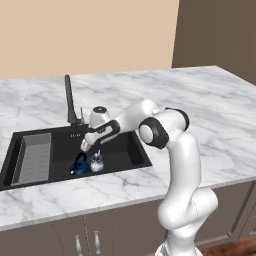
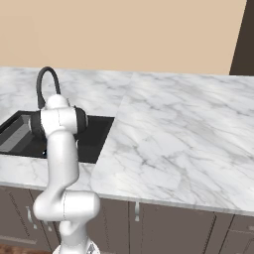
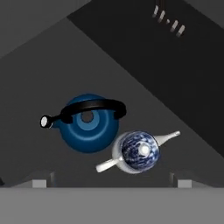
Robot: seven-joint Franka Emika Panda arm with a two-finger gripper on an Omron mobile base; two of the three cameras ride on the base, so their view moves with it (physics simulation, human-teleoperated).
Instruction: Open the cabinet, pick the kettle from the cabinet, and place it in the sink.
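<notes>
On the sink [image 1: 131, 150] floor just below your hand, the kettle [image 3: 89, 124] sits upright, black handle arched over its lid, touching nothing of yours. Your gripper [image 1: 86, 146] hangs above it with jaws spread wide and empty (both tips [image 3: 39, 183] flank bare basin). A blue-and-white patterned vessel [image 3: 139, 151] stands just beside the kettle. Farther back are the ribbed tray [image 1: 35, 157] and black faucet [image 1: 70, 102].

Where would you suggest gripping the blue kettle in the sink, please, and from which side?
Probably by the black arched handle, from straight above. The kettle stands upright on the floor of the sink, its handle spanning the lid as a narrow bar. A small blue-and-white teapot sits close against one side, so a sideways approach looks cramped. The gripper is open above it.
</notes>
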